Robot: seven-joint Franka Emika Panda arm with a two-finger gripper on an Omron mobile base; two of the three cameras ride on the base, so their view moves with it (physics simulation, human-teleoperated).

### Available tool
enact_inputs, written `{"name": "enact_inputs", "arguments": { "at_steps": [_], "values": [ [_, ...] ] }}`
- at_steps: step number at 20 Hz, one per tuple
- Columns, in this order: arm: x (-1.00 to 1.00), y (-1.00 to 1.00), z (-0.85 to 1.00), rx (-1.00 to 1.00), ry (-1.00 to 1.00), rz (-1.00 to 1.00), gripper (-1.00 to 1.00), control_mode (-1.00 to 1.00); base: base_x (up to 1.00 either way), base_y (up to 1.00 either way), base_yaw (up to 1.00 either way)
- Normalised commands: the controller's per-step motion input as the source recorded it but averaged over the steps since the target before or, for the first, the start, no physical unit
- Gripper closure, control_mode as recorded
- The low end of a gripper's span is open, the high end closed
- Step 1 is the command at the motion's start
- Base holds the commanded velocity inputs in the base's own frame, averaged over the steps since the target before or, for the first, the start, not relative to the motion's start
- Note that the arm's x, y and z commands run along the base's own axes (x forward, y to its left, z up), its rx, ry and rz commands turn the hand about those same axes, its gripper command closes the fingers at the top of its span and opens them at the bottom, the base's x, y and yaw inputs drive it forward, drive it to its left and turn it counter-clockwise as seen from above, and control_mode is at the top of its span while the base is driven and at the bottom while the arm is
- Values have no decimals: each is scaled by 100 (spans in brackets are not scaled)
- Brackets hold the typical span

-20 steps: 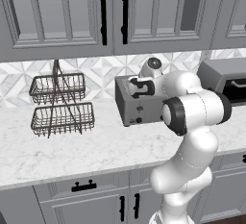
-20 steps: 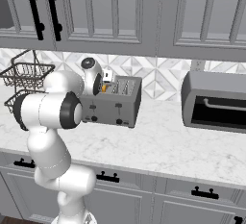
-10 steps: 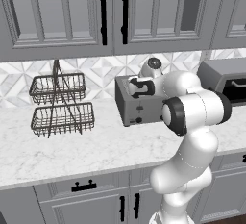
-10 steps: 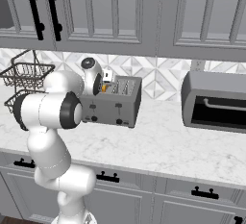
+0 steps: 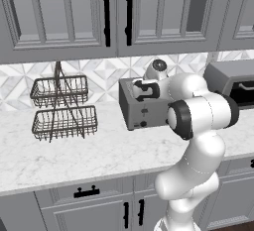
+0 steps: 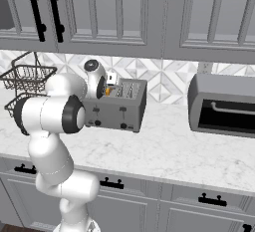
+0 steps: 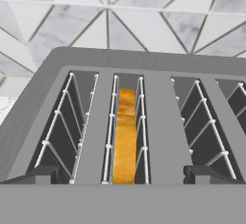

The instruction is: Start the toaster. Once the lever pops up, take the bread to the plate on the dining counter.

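The boxy grey metal four-slot toaster (image 5: 141, 107) stands on the white marble worktop (image 5: 99, 150), against the tiled wall. In the left base view it sits just right of centre, partly hidden by the white arm; in the right base view (image 6: 117, 106) it sits left of centre, with two black levers and small black knobs visible on its front face.

The two-finger gripper (image 7: 123, 174) is positioned directly above the toaster's slots, pointing down at them. Its two dark finger tips (image 7: 41, 174) appear at the lower left and lower right of the hand view, set wide apart at full spread, with nothing between them. No contact with the toaster is visible.

The small square slice of bread with a golden-orange crust (image 7: 125, 136) stands on edge inside the second slot from the left in the hand view, held between the wire guides. In the right base view a small orange patch (image 6: 107, 91) shows at the toaster's top, just beside the hand.

A two-tier dark wire basket (image 5: 62, 108) stands on the worktop at the left of the left base view, well apart from the toaster. A larger grey oven with a light grey bar handle (image 6: 224, 106) occupies the right of the right base view.
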Motion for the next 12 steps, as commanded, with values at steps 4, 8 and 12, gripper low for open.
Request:
{"name": "enact_inputs", "arguments": {
  "at_steps": [4, 8, 12],
  "values": [
    [0, 0, 0, 0, 0, 0, -100, -100, 0, 0, 0],
    [0, 0, 0, 0, 0, 0, -100, -100, 0, 0, 0],
    [0, 0, 0, 0, 0, 0, -100, -100, 0, 0, 0]
  ]
}}
